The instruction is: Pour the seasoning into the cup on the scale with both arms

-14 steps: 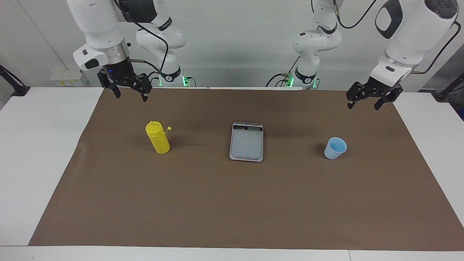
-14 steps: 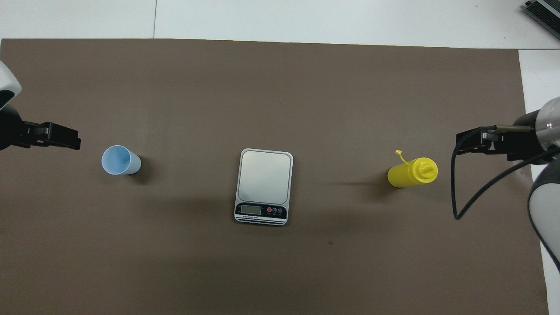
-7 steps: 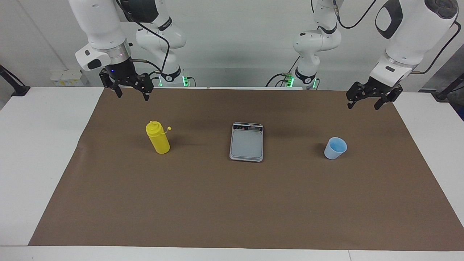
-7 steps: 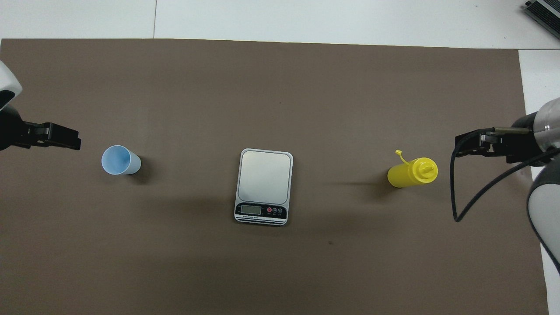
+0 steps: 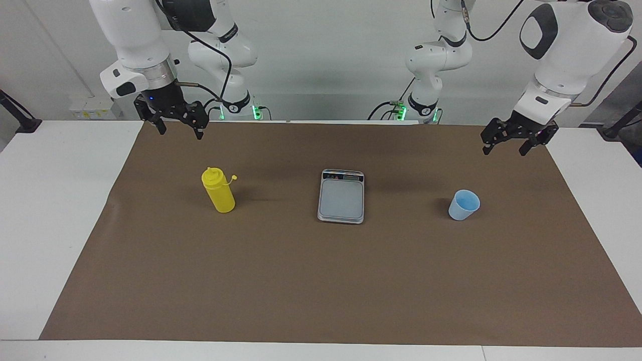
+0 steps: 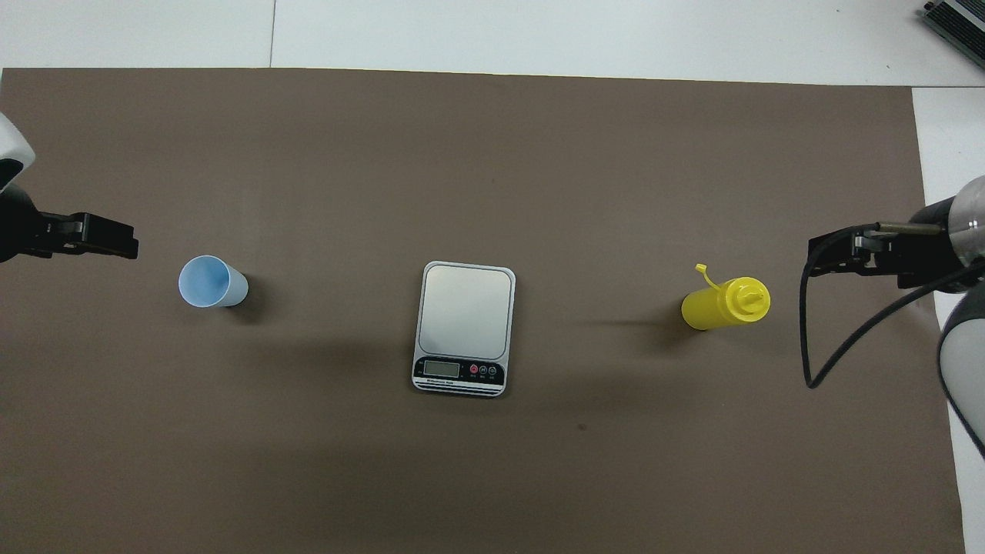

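The yellow seasoning bottle (image 5: 218,190) (image 6: 725,303) stands upright on the brown mat toward the right arm's end, its small cap hanging open on a tether. My right gripper (image 5: 181,133) (image 6: 819,258) hangs open over the mat's edge, apart from the bottle. The grey scale (image 5: 341,196) (image 6: 465,327) lies mid-mat with nothing on it. A light blue cup (image 5: 464,204) (image 6: 212,282) stands upright on the mat toward the left arm's end, apart from the scale. Over the mat near the cup, my left gripper (image 5: 504,150) (image 6: 123,248) hangs open and holds nothing.
The brown mat (image 5: 321,281) covers most of the white table (image 5: 50,210). A black cable (image 6: 839,346) loops down from the right arm's wrist. Both arm bases stand at the table's edge by the wall.
Both grippers have shifted only slightly: the right one drew a little toward its end of the table, the left one dipped a little. Bottle, scale and cup have not moved.
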`<action>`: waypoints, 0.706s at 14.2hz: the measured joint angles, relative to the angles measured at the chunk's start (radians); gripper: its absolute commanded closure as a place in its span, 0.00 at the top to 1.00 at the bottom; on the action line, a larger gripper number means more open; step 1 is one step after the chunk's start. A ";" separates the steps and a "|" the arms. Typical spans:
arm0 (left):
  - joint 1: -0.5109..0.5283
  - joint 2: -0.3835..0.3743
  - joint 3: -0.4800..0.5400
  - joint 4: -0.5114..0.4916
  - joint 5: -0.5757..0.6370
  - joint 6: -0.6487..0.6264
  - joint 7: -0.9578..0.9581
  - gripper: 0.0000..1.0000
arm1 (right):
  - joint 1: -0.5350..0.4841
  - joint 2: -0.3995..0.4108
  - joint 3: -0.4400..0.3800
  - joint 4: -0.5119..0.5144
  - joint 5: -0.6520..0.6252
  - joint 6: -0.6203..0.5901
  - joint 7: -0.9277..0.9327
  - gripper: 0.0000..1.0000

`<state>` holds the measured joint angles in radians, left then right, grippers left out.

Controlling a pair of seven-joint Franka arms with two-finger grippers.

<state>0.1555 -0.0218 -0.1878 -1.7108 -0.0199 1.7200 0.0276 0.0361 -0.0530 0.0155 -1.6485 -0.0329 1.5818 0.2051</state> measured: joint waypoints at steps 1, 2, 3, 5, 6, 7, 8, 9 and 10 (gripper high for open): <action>0.009 0.000 0.002 -0.033 0.000 0.043 0.000 1.00 | -0.001 0.000 0.000 0.000 0.000 0.000 0.000 1.00; 0.016 0.001 0.003 -0.074 0.000 0.095 -0.002 1.00 | -0.002 0.000 -0.001 0.000 0.000 0.000 0.000 1.00; 0.026 0.005 0.005 -0.117 0.000 0.147 -0.003 1.00 | -0.004 0.000 -0.002 0.000 0.000 0.000 0.000 1.00; 0.045 0.023 0.006 -0.201 0.000 0.249 -0.006 1.00 | -0.004 0.000 -0.004 0.000 0.000 0.000 0.000 1.00; 0.052 0.032 0.007 -0.242 0.000 0.303 -0.012 1.00 | -0.004 0.000 -0.004 0.000 0.000 0.000 0.000 1.00; 0.055 0.039 0.007 -0.286 0.000 0.362 -0.024 1.00 | -0.004 0.000 -0.004 0.000 0.000 0.000 0.000 1.00; 0.056 0.043 0.007 -0.330 0.000 0.419 -0.035 1.00 | -0.004 0.000 -0.004 0.000 0.000 0.000 0.000 1.00; 0.056 0.045 0.007 -0.376 0.000 0.481 -0.052 1.00 | -0.004 0.000 -0.004 0.000 0.000 0.000 0.000 1.00; 0.056 0.046 0.006 -0.411 0.000 0.526 -0.074 1.00 | -0.005 0.000 -0.004 0.000 0.000 0.000 0.000 1.00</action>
<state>0.2118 0.0239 -0.1821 -2.1215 -0.0200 2.2462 -0.0463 0.0315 -0.0530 0.0113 -1.6485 -0.0329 1.5814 0.2051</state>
